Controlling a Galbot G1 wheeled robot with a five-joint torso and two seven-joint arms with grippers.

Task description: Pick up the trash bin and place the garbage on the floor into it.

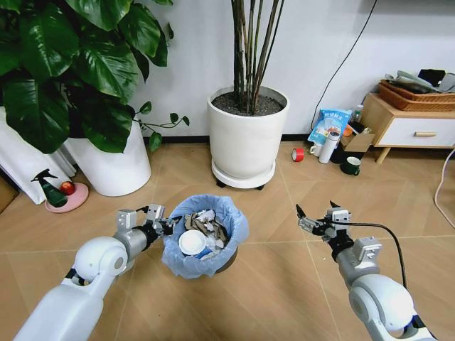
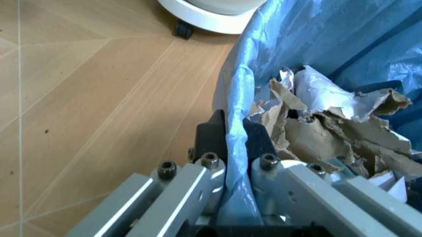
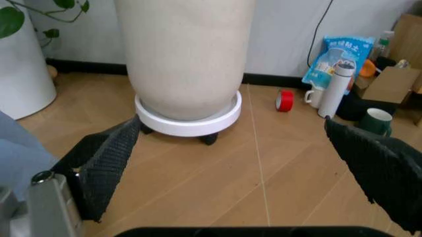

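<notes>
Head view: the trash bin [image 1: 205, 234] sits low in the middle of the herringbone floor [image 1: 284, 284], its light-blue bag folded over the rim. Inside lies the garbage [image 1: 201, 231]: torn brown paper, crumpled white scraps and a white round disc. The left tool [image 1: 168, 226] is at the bin's left rim, clenched on the bag-covered edge. The right tool [image 1: 315, 217] hangs to the right of the bin, well apart from it, its 2 fingers spread and holding nothing. Behind the bin stands a large white plant pot [image 1: 247, 135] on a wheeled base; a second white pot [image 1: 114, 167] is further left. A red tape roll [image 1: 298, 154] lies near the wall.

Left wrist view: the left tool [image 2: 234, 143] has 1 dark finger outside and 1 inside the blue bag, pinching the trash bin [image 2: 316, 34] rim. Torn brown paper and white tissue, the garbage [image 2: 329, 128], lie just beside the inner finger.

Right wrist view: the right tool [image 3: 254, 153] is released, its black fingers [image 3: 105, 163] wide apart above bare floor [image 3: 218, 187], with the white plant pot [image 3: 188, 54] and red tape roll [image 3: 284, 100] beyond.
</notes>
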